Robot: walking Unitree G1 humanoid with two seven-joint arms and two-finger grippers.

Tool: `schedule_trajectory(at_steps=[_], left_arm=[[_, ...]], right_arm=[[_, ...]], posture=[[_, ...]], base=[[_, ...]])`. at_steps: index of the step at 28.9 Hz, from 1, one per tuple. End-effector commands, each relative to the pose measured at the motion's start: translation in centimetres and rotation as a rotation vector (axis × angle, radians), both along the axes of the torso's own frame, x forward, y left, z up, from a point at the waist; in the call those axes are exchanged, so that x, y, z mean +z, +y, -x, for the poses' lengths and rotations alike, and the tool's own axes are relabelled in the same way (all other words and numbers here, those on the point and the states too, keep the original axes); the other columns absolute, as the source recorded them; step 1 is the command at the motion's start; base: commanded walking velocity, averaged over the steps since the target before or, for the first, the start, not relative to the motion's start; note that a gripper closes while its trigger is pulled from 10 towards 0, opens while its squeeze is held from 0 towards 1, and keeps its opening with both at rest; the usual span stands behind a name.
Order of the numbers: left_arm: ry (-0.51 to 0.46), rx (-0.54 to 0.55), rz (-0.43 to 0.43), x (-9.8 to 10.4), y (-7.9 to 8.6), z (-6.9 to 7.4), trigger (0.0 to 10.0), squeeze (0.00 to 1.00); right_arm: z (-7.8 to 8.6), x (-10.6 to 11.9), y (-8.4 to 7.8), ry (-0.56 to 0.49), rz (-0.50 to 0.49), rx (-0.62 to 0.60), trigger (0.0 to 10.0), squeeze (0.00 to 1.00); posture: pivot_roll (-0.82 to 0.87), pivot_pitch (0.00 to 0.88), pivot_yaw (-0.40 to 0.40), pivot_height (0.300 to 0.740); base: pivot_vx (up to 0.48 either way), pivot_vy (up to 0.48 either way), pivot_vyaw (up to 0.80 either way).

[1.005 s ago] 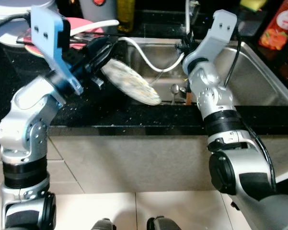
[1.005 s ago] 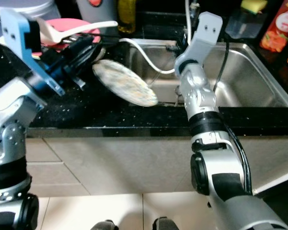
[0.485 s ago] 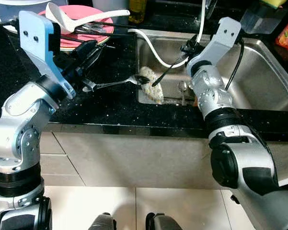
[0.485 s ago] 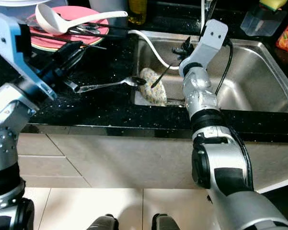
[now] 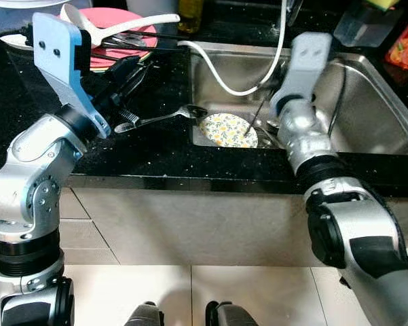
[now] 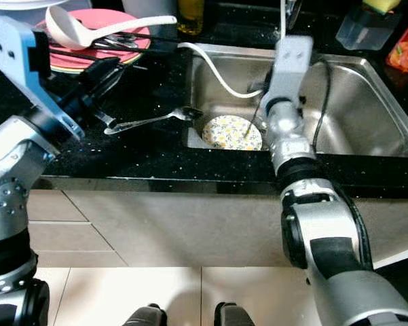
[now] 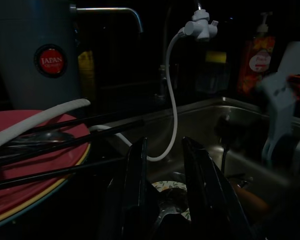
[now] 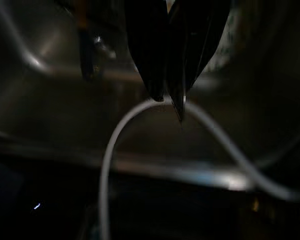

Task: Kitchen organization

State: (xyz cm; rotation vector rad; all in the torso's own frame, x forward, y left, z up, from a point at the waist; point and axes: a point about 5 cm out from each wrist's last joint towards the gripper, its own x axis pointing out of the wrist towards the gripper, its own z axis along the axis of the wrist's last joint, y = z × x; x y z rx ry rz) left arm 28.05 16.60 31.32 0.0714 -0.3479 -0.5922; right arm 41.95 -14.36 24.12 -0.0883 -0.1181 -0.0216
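Over the black desk (image 5: 156, 153), the left gripper (image 5: 132, 71) hangs beside the pink plates (image 6: 122, 42), its jaws a narrow gap apart and holding nothing. Just past its tips a spoon (image 5: 164, 118) lies on the desk, bowl poking over the sink's (image 5: 366, 102) near-left rim. Down in the sink, the patterned plate (image 5: 228, 130) lies flat on the bottom at the near-left corner. The right gripper (image 8: 169, 75) reaches into the sink, fingers pressed together around a thin dark stick (image 6: 256, 115) that slants down to the plate. A white hose (image 5: 220, 75) loops from the tap across the basin. Behind the left arm, a white ladle (image 6: 88, 27) and black chopsticks (image 6: 122, 37) rest on the pink plates. Bottles stand along the back wall.
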Motion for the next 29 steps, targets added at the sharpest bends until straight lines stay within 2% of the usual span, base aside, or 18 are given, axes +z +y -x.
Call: schedule_trajectory(at_steps=[1,3,4,5,6,10,13,14,15,16,17,19,21,24,25,26,29], left_arm=[[0.01,0.003,-0.017,-0.3,-0.1,0.0,10.0,0.0],[0.011,0.009,-0.017,-0.3,0.0,0.0,10.0,0.0],[0.012,0.011,-0.016,-0.4,0.0,0.0,10.0,0.0],[0.012,0.013,-0.017,-0.4,0.0,0.0,10.0,0.0],[0.013,0.017,-0.018,-0.4,0.0,-0.1,10.0,0.0],[0.013,0.021,-0.019,-0.5,0.0,-0.1,10.0,0.0],[0.011,0.027,-0.015,-0.5,0.0,-0.1,10.0,0.0],[0.011,0.027,-0.015,-0.5,0.0,-0.1,10.0,0.0],[0.01,0.029,-0.014,-0.5,0.0,-0.1,10.0,0.0],[0.01,0.029,-0.014,-0.5,0.0,-0.1,10.0,0.0],[0.019,0.049,-0.022,-0.6,0.1,-0.3,10.0,0.0],[0.07,0.16,-0.085,-1.6,1.1,-1.2,10.0,0.0],[0.118,0.218,-0.08,-1.9,2.5,-1.6,10.0,0.0],[0.154,0.227,-0.088,-2.1,3.1,-1.6,10.0,0.0],[0.246,0.234,-0.169,-3.5,4.3,-1.5,10.0,0.0],[0.246,0.234,-0.169,-3.5,4.3,-1.5,10.0,0.0],[0.339,0.228,-0.218,-4.6,5.5,-1.9,10.0,0.0]], right_arm=[[0.1,-1.2,0.0,0.049,0.024,0.001,10.0,0.0],[0.1,-2.0,0.4,0.076,0.022,0.009,10.0,0.0],[0.2,-2.2,0.6,0.083,0.027,0.013,10.0,0.09],[0.2,-2.4,0.7,0.089,0.036,0.014,10.0,0.52],[0.2,-2.5,0.8,0.094,0.04,0.017,10.0,1.0],[0.2,-2.6,0.9,0.098,0.045,0.023,10.0,1.0],[0.0,-0.7,0.7,0.005,-0.062,0.035,10.0,1.0],[0.0,-0.7,0.7,0.005,-0.062,0.035,10.0,1.0],[0.0,0.3,0.5,-0.047,-0.109,0.047,10.0,0.74],[0.0,0.3,0.5,-0.047,-0.109,0.047,10.0,0.74],[0.2,1.7,0.4,-0.119,-0.163,0.075,10.0,0.0],[0.7,3.9,0.1,-0.24,-0.23,0.133,10.0,0.0],[1.6,4.9,-0.8,-0.314,-0.255,0.157,10.0,0.0],[2.0,5.1,-1.2,-0.331,-0.258,0.159,10.0,0.0],[2.6,5.3,-2.1,-0.359,-0.259,0.153,10.0,0.0],[2.6,5.3,-2.1,-0.359,-0.259,0.153,10.0,0.0],[3.3,5.3,-3.4,-0.38,-0.272,0.132,10.0,0.0]], posture=[[0.24,0.127,-0.097,0.74],[0.24,0.125,-0.1,0.74],[0.24,0.124,-0.101,0.74],[0.24,0.123,-0.103,0.74],[0.24,0.122,-0.105,0.74],[0.24,0.118,-0.107,0.74],[0.24,0.11,-0.11,0.74],[0.24,0.11,-0.11,0.74],[0.24,0.109,-0.11,0.74],[0.24,0.109,-0.11,0.74],[0.23,0.107,-0.11,0.74],[0.23,0.103,-0.108,0.74],[0.23,0.103,-0.108,0.74],[0.23,0.103,-0.108,0.74],[0.21,0.101,-0.095,0.74],[0.21,0.101,-0.095,0.74],[0.21,0.101,-0.091,0.74]], base=[[0.0,0.0,0.0],[0.0,0.0,0.0],[0.0,0.0,0.0],[0.0,0.0,0.0],[0.0,0.0,0.0],[0.0,0.0,0.0],[0.0,0.0,0.0],[0.0,0.0,0.0],[0.0,0.0,0.0],[0.0,0.0,0.0],[0.0,0.0,0.0],[0.0,0.0,0.0],[0.0,0.0,0.0],[0.0,0.0,0.0],[0.0,0.0,0.0],[0.0,0.0,0.0],[0.0,0.0,0.0]])
